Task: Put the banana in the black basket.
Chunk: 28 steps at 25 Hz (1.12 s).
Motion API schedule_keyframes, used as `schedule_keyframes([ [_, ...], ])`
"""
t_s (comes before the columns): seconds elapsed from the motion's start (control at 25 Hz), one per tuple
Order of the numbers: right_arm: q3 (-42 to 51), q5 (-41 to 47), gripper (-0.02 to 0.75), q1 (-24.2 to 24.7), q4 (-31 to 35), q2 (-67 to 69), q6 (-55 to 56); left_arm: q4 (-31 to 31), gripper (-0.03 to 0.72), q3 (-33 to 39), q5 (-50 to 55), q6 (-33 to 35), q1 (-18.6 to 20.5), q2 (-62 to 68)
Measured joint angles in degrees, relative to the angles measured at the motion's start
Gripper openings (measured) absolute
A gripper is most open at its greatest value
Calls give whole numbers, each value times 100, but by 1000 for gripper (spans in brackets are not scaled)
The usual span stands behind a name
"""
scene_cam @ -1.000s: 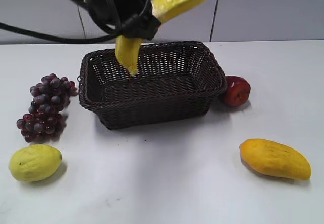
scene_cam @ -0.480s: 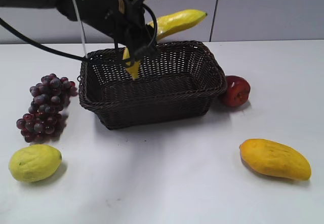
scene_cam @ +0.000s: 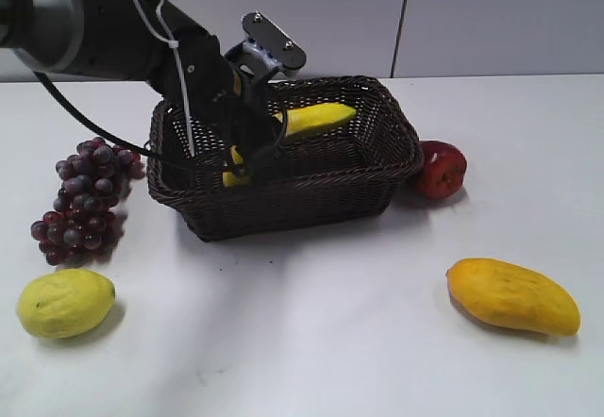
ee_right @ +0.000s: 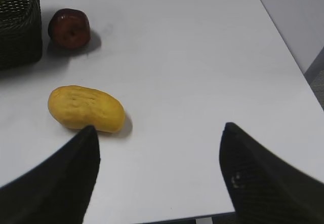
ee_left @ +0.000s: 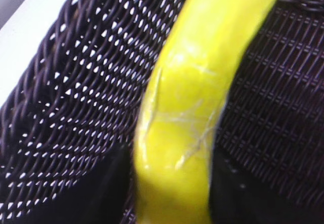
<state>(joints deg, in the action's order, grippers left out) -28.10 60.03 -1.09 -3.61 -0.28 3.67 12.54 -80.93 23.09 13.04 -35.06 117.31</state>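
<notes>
Left arm is lowering banana into black basket

Left jaws are gripping it low inside the basket; right jaws are hanging open. Released tilted, it may lean against the wall.

One banana, basket, grape bunch, lemon, mango, apple.

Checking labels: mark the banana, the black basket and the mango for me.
banana [scene_cam: 316, 117], exterior view, on its exposed right half inside the basket.
black basket [scene_cam: 311, 186], exterior view, on the outer front wall.
mango [scene_cam: 512, 295], exterior view, on the middle of its body.
</notes>
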Motion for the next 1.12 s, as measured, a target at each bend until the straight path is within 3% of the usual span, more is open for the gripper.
schedule_keyframes([
  [0.12,0,0,590,0,0,0,0,0,506,0,31,0,0,0],
  [0.24,0,0,590,0,0,0,0,-5,559,0,159,0,0,-70],
  [0.56,0,0,590,0,0,0,0,-454,575,-237,908,0,0,-1140],
  [0.76,0,0,590,0,0,0,0,-992,575,-416,2258,0,10,-1920],
  [1.12,0,0,590,0,0,0,0,-1177,575,-422,4435,-179,10,-2739],
])
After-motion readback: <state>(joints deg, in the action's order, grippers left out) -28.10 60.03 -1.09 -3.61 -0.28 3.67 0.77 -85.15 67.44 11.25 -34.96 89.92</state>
